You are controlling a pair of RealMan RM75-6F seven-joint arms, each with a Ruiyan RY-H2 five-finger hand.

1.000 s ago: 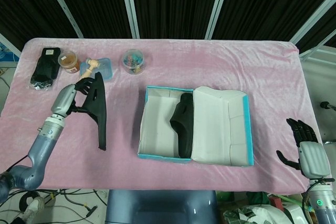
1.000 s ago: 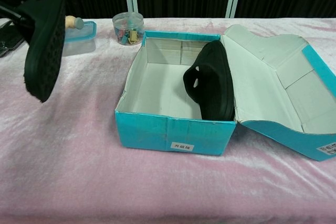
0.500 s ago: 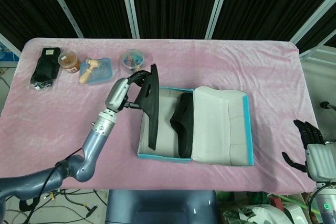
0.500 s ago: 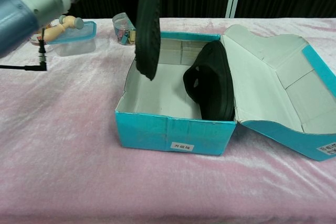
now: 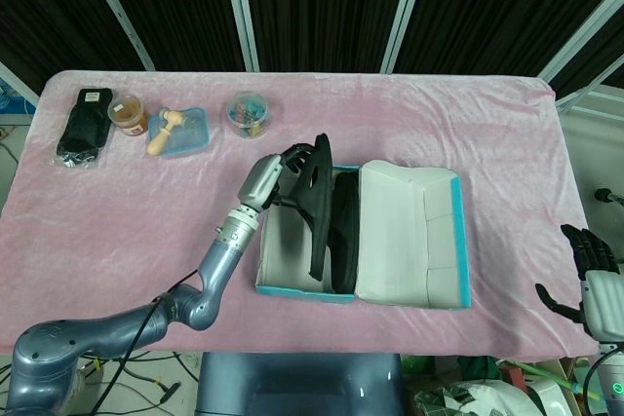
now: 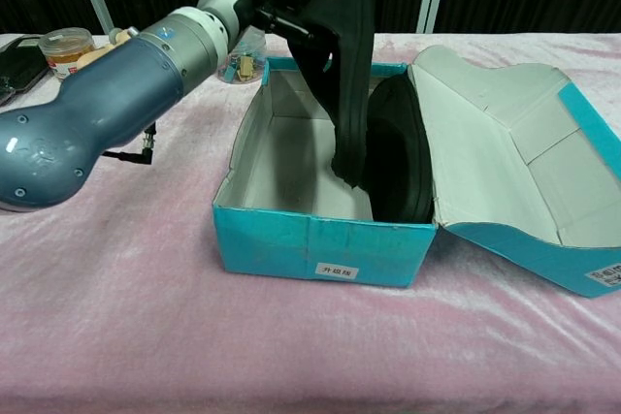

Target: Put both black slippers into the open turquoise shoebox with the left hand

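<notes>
Head view shows my left hand [image 5: 278, 175] gripping a black slipper [image 5: 319, 204] on its edge above the open turquoise shoebox [image 5: 292, 289], its lower end dipping inside, just beside the other slipper [image 5: 344, 236] standing against the box's right wall. My right hand [image 5: 591, 275] hangs off the table's right edge, fingers spread, holding nothing.

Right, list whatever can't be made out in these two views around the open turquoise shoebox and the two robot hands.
- Left hand: its grip on the held black slipper is partly hidden in the chest view, behind the slipper.
- Black slipper in the box: partly covered by the held one.
- Right hand: cut off at the head view's edge, absent from the chest view.
- Turquoise shoebox: front label too small to read.
</notes>
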